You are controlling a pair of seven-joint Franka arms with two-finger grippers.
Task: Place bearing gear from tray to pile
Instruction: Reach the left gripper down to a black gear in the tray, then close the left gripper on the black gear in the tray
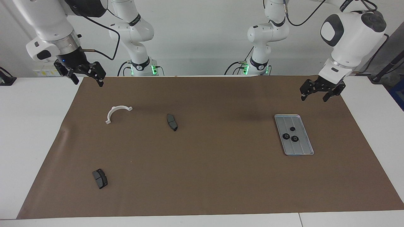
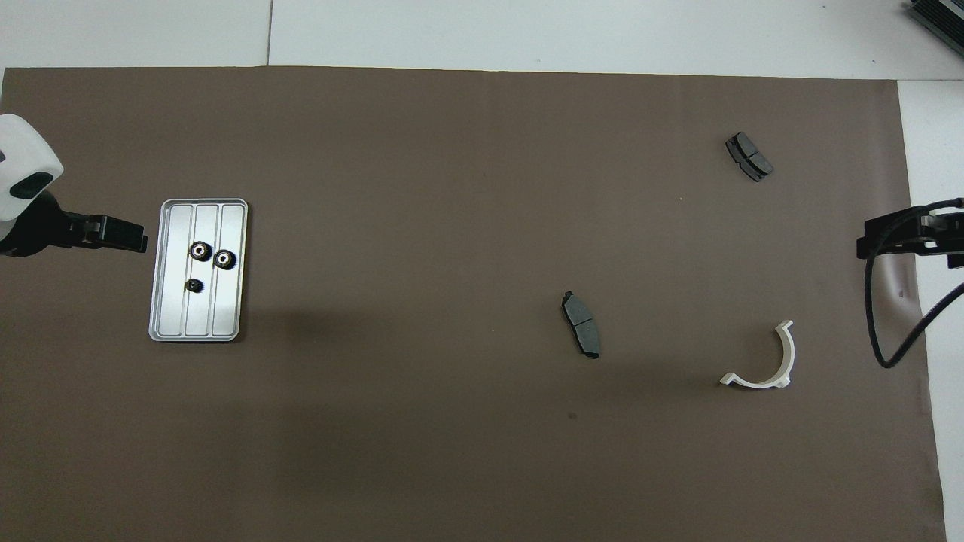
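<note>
The silver tray (image 1: 301, 148) lies on the brown mat toward the left arm's end; it also shows in the overhead view (image 2: 226, 316). In it lie three small black gears (image 1: 286, 136) (image 1: 295, 138) (image 1: 292, 128). Two of them (image 2: 199, 251) (image 2: 224, 259) show a light centre; the third (image 2: 194, 285) is smaller. The pile is scattered toward the right arm's end: a white half-ring bracket (image 1: 117, 113) (image 2: 764, 361) and two dark pads (image 1: 172, 122) (image 1: 100, 178). My left gripper (image 1: 314, 97) is open and empty, raised over the mat beside the tray. My right gripper (image 1: 88, 81) is open and empty, raised over the mat's edge.
The brown mat (image 1: 202, 176) covers most of the white table. A wide bare stretch of mat lies between the tray and the nearest pad (image 2: 581, 324). The other pad (image 2: 749, 156) lies farthest from the robots.
</note>
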